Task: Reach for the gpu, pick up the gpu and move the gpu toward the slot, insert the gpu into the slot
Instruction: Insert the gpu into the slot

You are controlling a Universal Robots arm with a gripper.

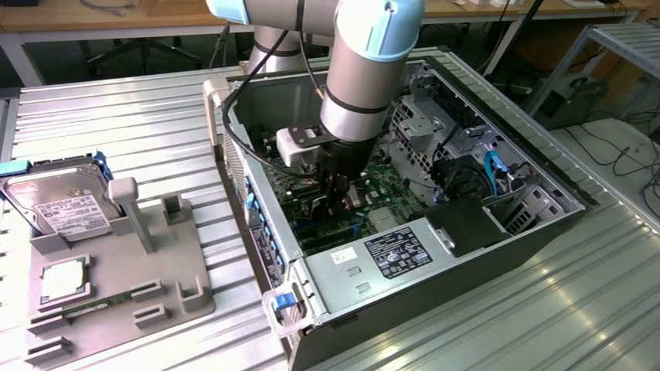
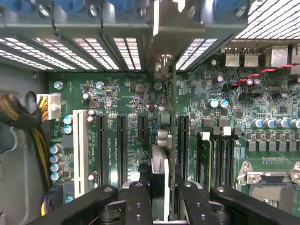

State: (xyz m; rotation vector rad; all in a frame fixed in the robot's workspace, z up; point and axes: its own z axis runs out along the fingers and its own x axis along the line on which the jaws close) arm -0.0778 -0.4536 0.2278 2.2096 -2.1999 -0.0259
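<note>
Black two-fingered gripper (image 2: 161, 194) pinches the thin dark rectangular gpu card (image 2: 160, 140) edge-on above the green motherboard (image 2: 126, 98).

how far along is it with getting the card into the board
Done: the card is picked up and carried inside the computer case. In hand: the hand is shut on the card, holding it edge-on above the green board, its metal bracket up by the case's rear vents. Left: seating it; whether its lower edge has entered a slot can't be told.
</note>
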